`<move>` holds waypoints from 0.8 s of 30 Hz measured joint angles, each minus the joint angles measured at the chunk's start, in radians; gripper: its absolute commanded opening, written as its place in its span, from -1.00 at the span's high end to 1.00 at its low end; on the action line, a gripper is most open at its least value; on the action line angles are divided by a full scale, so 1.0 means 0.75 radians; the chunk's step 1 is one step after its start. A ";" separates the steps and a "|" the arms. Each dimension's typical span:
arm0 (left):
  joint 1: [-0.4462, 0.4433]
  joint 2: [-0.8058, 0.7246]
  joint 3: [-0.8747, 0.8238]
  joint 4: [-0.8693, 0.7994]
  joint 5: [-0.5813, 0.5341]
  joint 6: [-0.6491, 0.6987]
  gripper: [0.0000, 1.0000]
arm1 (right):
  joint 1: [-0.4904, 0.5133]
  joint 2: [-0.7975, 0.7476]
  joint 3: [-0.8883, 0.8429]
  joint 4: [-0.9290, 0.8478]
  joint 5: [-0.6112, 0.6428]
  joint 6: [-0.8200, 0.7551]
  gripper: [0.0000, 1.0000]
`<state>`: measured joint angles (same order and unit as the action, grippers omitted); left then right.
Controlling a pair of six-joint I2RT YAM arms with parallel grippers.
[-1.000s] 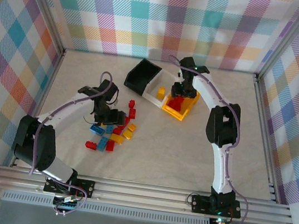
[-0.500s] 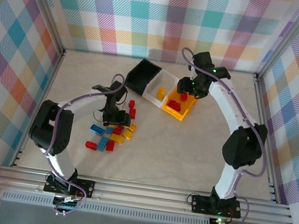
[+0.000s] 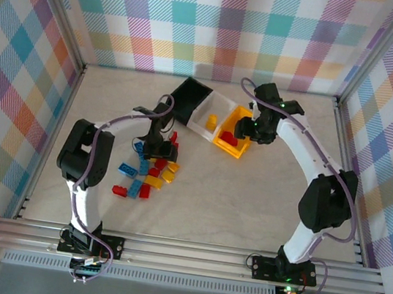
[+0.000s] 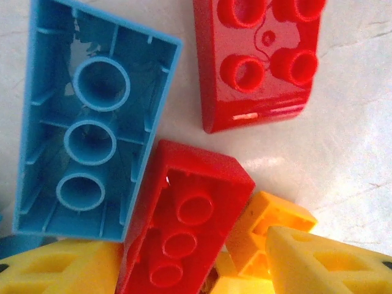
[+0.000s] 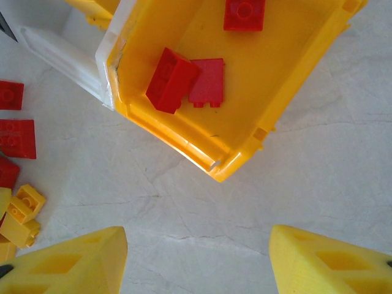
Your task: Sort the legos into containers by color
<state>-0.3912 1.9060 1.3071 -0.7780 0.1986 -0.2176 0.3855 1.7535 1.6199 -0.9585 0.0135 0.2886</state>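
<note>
Red, yellow and blue legos point(image 3: 144, 176) lie loose left of centre on the table. My left gripper point(image 3: 158, 149) is down among them. In the left wrist view its yellow fingertips point(image 4: 61, 269) flank an upturned red lego point(image 4: 184, 226), with a yellow lego point(image 4: 272, 223) wedged by the right tip; whether they press it I cannot tell. A blue lego point(image 4: 92, 122) lies beside it. The containers stand at the back: black point(image 3: 186, 100), white point(image 3: 202, 122), yellow-orange point(image 3: 227, 146). My right gripper point(image 3: 245, 130) point(image 5: 196, 263) hangs open and empty at the yellow-orange bin's point(image 5: 184, 144) near edge; red legos point(image 5: 171, 79) lie inside.
A stud-up red lego point(image 4: 263, 61) lies just beyond the left fingers. The white bin point(image 5: 61, 52) holds a yellow lego point(image 3: 212, 122). Metal frame rails point(image 3: 188, 253) run along the table's near edge, and checked walls close in the other sides.
My left gripper has shifted right over the pile and its jaws have narrowed round the red lego. My right gripper has drawn back from over the yellow-orange bin toward its near edge.
</note>
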 measured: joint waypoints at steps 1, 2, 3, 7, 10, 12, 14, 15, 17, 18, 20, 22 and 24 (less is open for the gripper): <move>-0.001 0.009 0.000 0.000 0.000 0.002 -0.22 | 0.000 -0.007 -0.005 0.000 -0.001 0.004 -0.25; -0.002 0.019 0.000 -0.001 0.000 0.003 -0.21 | 0.000 -0.013 -0.009 -0.001 -0.005 0.006 -0.25; -0.003 0.027 0.000 0.000 -0.001 0.003 -0.21 | 0.000 -0.019 -0.012 0.000 -0.008 0.010 -0.25; -0.005 0.028 0.003 0.004 -0.008 0.002 -0.15 | 0.000 -0.031 -0.023 0.004 -0.023 0.015 -0.25; -0.008 0.035 0.015 0.004 -0.027 -0.005 -0.08 | 0.000 -0.033 -0.030 0.012 -0.035 0.015 -0.24; -0.008 0.054 0.031 0.005 -0.042 -0.013 -0.02 | 0.000 -0.033 -0.031 0.018 -0.042 0.015 -0.24; -0.008 0.072 0.045 -0.005 -0.059 -0.024 0.02 | 0.000 -0.033 -0.032 0.021 -0.049 0.015 -0.24; -0.008 0.075 0.051 -0.011 -0.068 -0.030 0.04 | 0.001 -0.033 -0.033 0.022 -0.054 0.015 -0.24; -0.008 0.079 0.055 -0.017 -0.081 -0.034 0.06 | 0.002 -0.033 -0.042 0.030 -0.060 0.015 -0.24; -0.008 0.083 0.060 -0.022 -0.086 -0.035 0.10 | 0.002 -0.033 -0.049 0.032 -0.064 0.015 -0.23; -0.008 0.085 0.063 -0.031 -0.093 -0.039 0.16 | 0.004 -0.034 -0.059 0.031 -0.067 0.015 -0.23; -0.008 0.085 0.063 -0.032 -0.102 -0.039 0.26 | 0.009 -0.036 -0.070 0.033 -0.069 0.015 -0.23; -0.008 0.085 0.068 -0.037 -0.104 -0.040 0.30 | 0.012 -0.039 -0.077 0.035 -0.070 0.016 -0.23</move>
<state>-0.3973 1.9697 1.3582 -0.8059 0.1207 -0.2474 0.3943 1.7241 1.5620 -0.9321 -0.0387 0.3008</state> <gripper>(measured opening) 0.366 0.615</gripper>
